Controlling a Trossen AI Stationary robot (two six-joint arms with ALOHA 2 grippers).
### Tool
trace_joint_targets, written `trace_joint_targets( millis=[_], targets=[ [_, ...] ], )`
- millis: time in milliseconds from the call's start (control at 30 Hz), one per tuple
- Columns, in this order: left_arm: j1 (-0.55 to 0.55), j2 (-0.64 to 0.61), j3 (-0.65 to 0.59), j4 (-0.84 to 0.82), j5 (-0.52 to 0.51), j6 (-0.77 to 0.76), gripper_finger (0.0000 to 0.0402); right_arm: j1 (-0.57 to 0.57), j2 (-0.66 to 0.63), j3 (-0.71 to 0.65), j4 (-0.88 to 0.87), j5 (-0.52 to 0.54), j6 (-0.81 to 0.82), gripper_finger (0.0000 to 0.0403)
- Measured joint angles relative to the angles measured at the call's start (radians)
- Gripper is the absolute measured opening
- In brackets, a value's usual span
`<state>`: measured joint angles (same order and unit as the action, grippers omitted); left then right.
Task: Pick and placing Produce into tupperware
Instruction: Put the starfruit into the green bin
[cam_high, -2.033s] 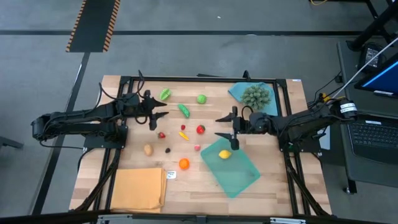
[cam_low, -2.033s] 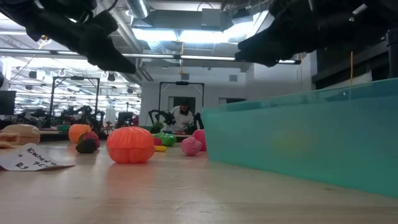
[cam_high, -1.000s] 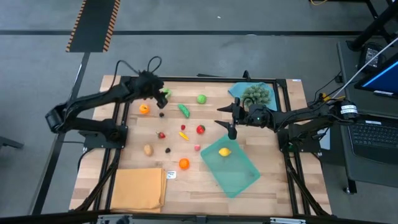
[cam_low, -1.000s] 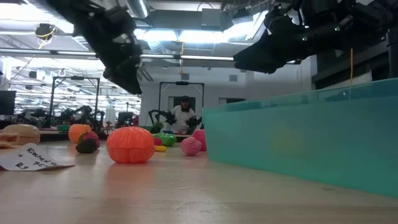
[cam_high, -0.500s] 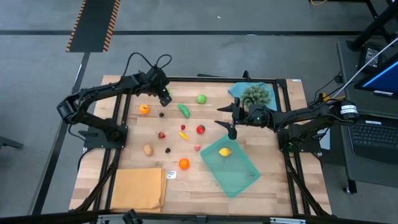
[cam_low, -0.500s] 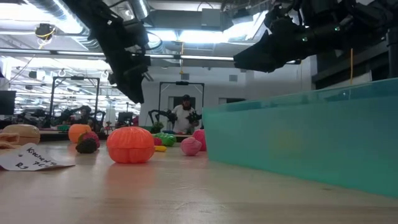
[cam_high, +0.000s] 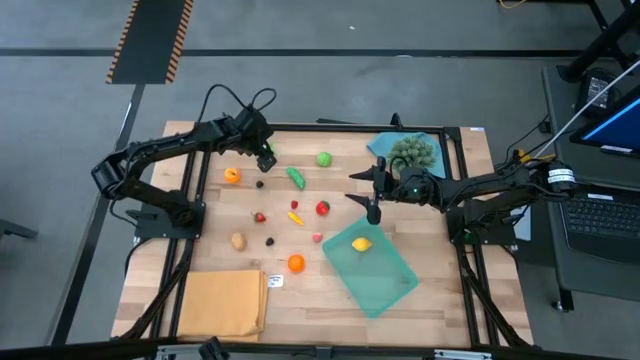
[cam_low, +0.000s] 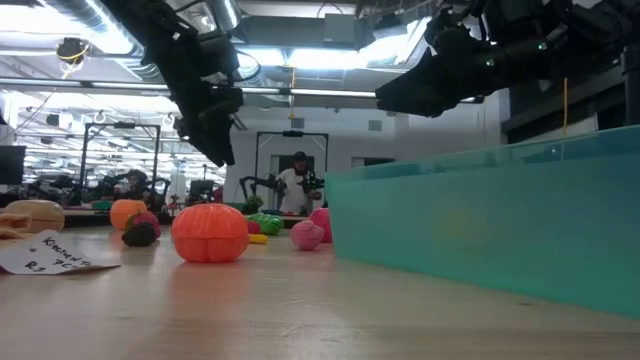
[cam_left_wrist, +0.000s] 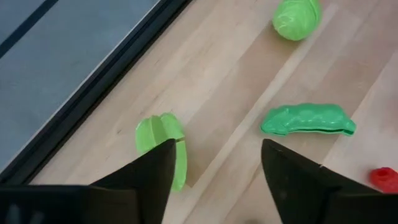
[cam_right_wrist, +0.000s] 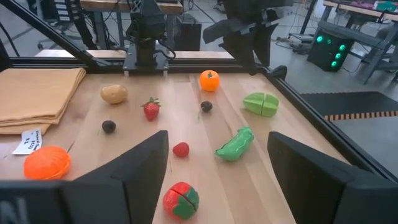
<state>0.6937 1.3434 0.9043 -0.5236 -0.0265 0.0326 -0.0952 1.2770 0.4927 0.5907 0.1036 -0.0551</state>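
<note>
Tabletop: ribbed green piece (cam_left_wrist: 163, 146) beside left hand (cam_left_wrist: 214, 168).

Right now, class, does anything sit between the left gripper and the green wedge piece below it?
Nothing visible does. The left gripper hangs open over the green wedge, with only bare table between the fingers and the piece. The pea pod lies off to one side.

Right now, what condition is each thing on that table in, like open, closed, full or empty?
Left gripper: open, above a green piece, holding nothing.
Right gripper: open, empty, by the tupperware's far corner.
Tupperware: no lid, holds only a yellow piece.
Orange cloth: folded, flat.
Blue cloth: under a spiky ball.
Other produce: loose on the table.
</note>
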Motion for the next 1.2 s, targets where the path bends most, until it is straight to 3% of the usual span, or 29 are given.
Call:
trace_joint_targets(
  millis=[167,300,833,1200],
  targets=[
    [0.007,0.0,0.0,0.0,-0.014,0.003,0.0287,0.0,0.0,0.0,0.0,0.0,-0.002,0.0276],
    [0.007,-0.001,0.0,-0.007,-0.016,0.002,0.0303,0.0,0.0,0.0,0.0,0.0,-0.003,0.0276],
    [0.01,-0.001,0.0,-0.005,-0.016,-0.023,0.0299,0.0,0.0,0.0,-0.011,0.0,-0.033,0.0276],
    [0.11,-0.001,0.0,-0.005,0.006,0.001,0.0294,0.0,0.0,0.0,-0.011,0.0,-0.036,0.0276]
  ],
)
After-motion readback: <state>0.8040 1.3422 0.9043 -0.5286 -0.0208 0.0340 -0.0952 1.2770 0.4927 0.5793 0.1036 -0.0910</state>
